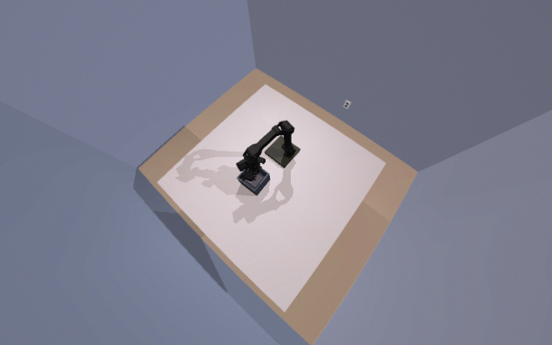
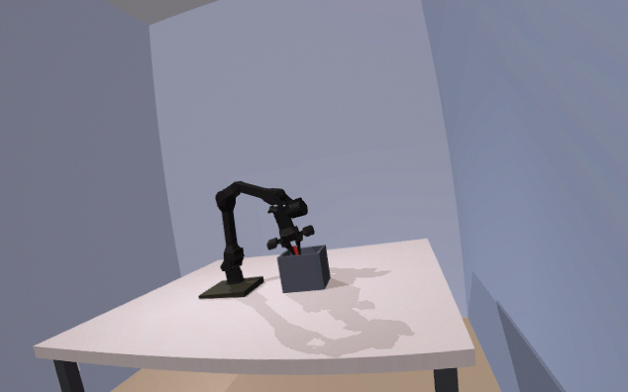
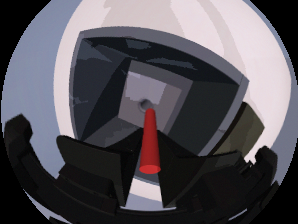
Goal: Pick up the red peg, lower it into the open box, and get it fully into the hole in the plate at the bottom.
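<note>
The red peg (image 2: 296,250) (image 3: 150,145) is held between the fingers of my gripper (image 2: 295,251) (image 3: 148,132), which is shut on it. The fingertips are at the rim of the open dark grey box (image 2: 302,272) (image 3: 235,107) (image 1: 258,191), and the peg's lower part goes down inside, hidden by the near wall in the exterior view. In the wrist view the plate (image 3: 135,112) lies at the box bottom, with its round hole (image 3: 145,104) just beyond the peg's far end. The peg's tip appears beside the hole; how high it is above the plate I cannot tell.
The arm's dark base plate (image 1: 277,152) (image 2: 213,293) (image 3: 243,131) is on the white table top (image 1: 318,183) (image 2: 173,327), a short way from the box. The box walls stand around the fingertips. Shadows of the arm fall on the table.
</note>
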`<state>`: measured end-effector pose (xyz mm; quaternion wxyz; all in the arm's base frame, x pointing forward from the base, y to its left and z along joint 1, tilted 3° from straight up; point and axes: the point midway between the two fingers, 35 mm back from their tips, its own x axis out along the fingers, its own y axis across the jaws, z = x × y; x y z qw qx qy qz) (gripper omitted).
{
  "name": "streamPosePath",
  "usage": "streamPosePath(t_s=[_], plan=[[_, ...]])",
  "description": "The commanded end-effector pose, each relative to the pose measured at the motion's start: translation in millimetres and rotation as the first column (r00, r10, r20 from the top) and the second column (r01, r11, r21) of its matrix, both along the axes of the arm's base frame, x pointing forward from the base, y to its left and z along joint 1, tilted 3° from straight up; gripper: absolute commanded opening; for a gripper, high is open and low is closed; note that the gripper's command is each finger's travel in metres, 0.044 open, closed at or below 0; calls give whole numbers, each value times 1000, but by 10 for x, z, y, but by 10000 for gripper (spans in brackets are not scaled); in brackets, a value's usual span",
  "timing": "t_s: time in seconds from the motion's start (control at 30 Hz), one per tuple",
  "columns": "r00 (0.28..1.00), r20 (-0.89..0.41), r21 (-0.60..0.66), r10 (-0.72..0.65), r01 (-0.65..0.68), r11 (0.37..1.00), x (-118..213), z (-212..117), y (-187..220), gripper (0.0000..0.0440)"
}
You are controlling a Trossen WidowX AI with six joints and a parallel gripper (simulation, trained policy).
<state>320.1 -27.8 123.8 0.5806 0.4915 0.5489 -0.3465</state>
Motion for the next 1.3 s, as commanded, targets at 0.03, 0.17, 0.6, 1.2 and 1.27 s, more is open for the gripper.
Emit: streamPosePath(t_s=[0.03,0.17,0.6,1.2,1.27], plan=[[999,-10,18,34,-34,999,49,-155,30,0],[998,-13,21,58,-57,998,90,-257,40,0],[992,-57,5,110,-110,994,102,-544,21,133],[994,-36,105,103,-98,990,259,-274,-57,153],[994,-22,118,103,-99,988,290,-218,-58,153]])
